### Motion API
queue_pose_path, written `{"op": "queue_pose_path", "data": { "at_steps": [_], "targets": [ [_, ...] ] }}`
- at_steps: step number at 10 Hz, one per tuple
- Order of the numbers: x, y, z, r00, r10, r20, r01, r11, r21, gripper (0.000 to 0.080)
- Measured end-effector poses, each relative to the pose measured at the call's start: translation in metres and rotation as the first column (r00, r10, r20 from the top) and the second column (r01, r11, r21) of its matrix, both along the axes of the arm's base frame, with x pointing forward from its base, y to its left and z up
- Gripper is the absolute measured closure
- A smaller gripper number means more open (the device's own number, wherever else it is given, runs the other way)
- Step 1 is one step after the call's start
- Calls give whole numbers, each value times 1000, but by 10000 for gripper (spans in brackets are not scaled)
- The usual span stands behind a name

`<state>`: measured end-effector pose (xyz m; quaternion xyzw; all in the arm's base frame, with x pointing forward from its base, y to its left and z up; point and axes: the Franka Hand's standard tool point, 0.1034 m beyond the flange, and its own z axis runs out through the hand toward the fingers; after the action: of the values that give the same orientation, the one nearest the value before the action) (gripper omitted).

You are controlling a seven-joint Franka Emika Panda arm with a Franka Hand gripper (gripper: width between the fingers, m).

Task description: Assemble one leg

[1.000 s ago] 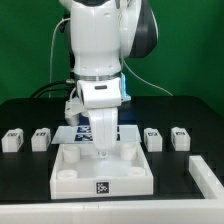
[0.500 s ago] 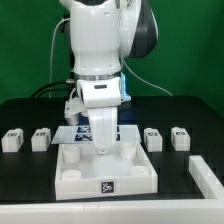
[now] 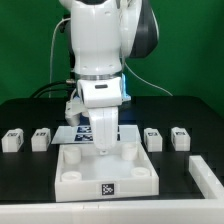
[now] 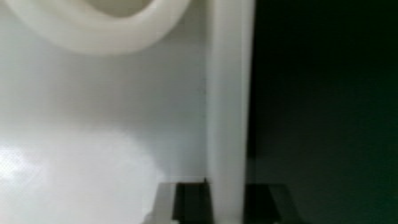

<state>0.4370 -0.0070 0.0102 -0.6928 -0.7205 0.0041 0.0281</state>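
Currently, arm: the white Panda arm (image 3: 100, 60) is reaching straight down over the middle of the black table (image 3: 25, 185)
Gripper: the gripper (image 3: 103, 148) is hanging at the far rim of the white square panel (image 3: 75, 182); its tips are sitting low against that rim
Jaws: cannot tell whether they are spread or pinching; the arm's body is hiding the gap in the exterior view; the wrist view is showing only two dark shapes, one on either side of the raised wall (image 4: 228, 110) of the panel
Legs: all four are lying on the table, apart from the gripper; the far-left leg (image 3: 12, 140) and inner-left leg (image 3: 41, 138) are sitting to the exterior view's left of the panel; the inner-right leg (image 3: 153, 139) and far-right leg (image 3: 179, 137) are sitting to its right
Socket: a round corner socket (image 4: 116, 20) is showing close beside the wall in the wrist view
Marker board: the marker board (image 3: 70, 132) is lying just behind the panel; the gripper is partly covering it
Other: a white angled piece (image 3: 205, 172) is lying near the exterior view's right edge
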Motion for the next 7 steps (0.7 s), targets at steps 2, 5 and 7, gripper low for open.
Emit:
{"op": "queue_pose_path", "data": {
  "at_steps": [2,5,7],
  "targets": [
    [23,26,0,999,-53,13,52,999,8,739],
    [45,69,3,998,-43,35,42,999,25,739],
    [47,76,0,999,-28,44,27,999,31,739]
  ]
}}
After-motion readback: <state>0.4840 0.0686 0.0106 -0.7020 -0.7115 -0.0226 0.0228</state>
